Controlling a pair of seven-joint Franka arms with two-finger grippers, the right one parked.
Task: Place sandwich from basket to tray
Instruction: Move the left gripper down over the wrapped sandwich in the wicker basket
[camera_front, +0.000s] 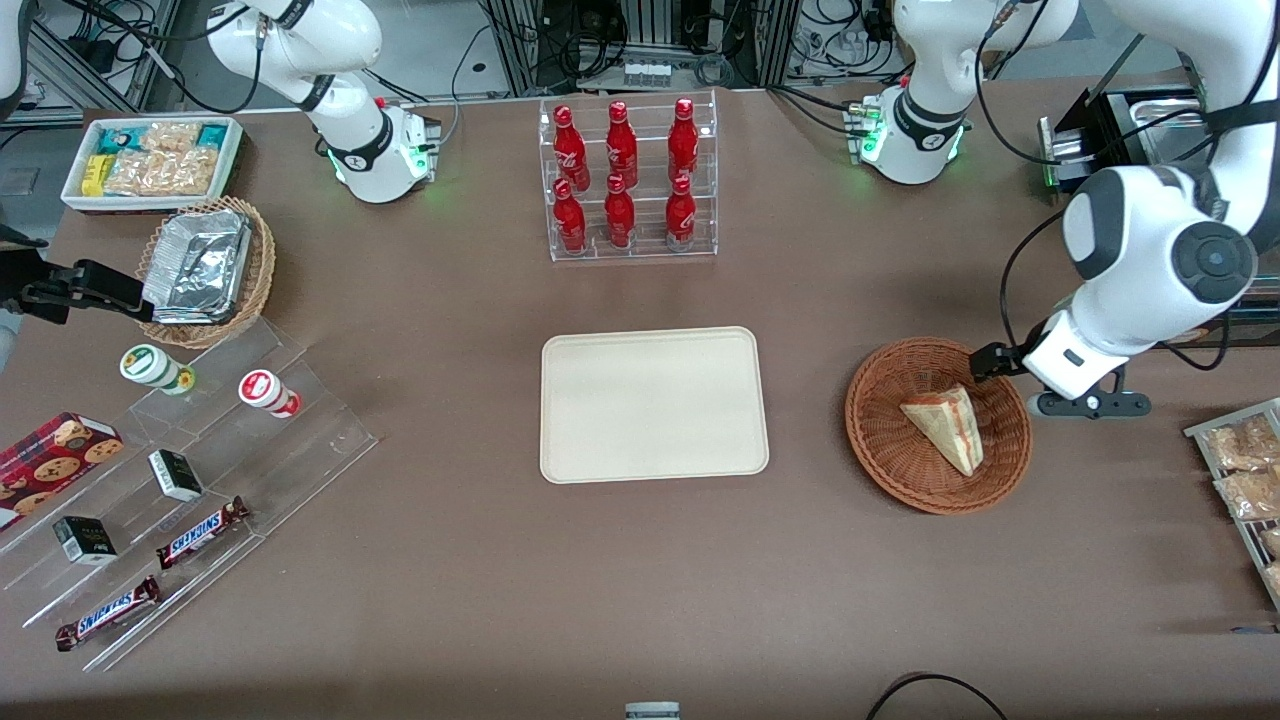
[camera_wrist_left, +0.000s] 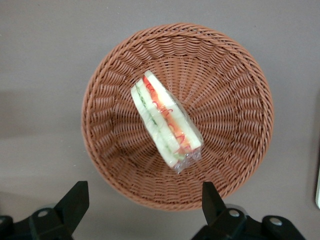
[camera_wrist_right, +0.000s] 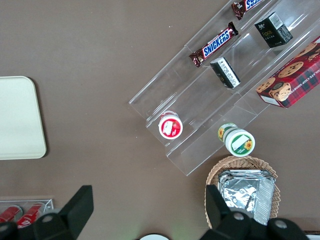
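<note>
The sandwich (camera_front: 947, 424), a plastic-wrapped wedge with red and green filling at its edge, lies in the reddish-brown wicker basket (camera_front: 880, 440) toward the working arm's end of the table. In the left wrist view the sandwich (camera_wrist_left: 165, 120) lies across the middle of the basket (camera_wrist_left: 235, 125). My left gripper (camera_front: 990, 360) hovers above the basket's rim, a little farther from the front camera than the sandwich. It is open and empty (camera_wrist_left: 142, 202), its black fingers (camera_wrist_left: 75, 200) spread wide and just outside the rim. The cream tray (camera_front: 654, 404) lies at the table's middle with nothing on it.
A clear rack of red bottles (camera_front: 627, 180) stands farther from the front camera than the tray. A rack of snack packets (camera_front: 1245, 480) sits beside the basket at the working arm's end. A stepped acrylic shelf (camera_front: 190, 470), a tan foil basket (camera_front: 205, 268) and a white snack bin (camera_front: 150, 160) lie toward the parked arm's end.
</note>
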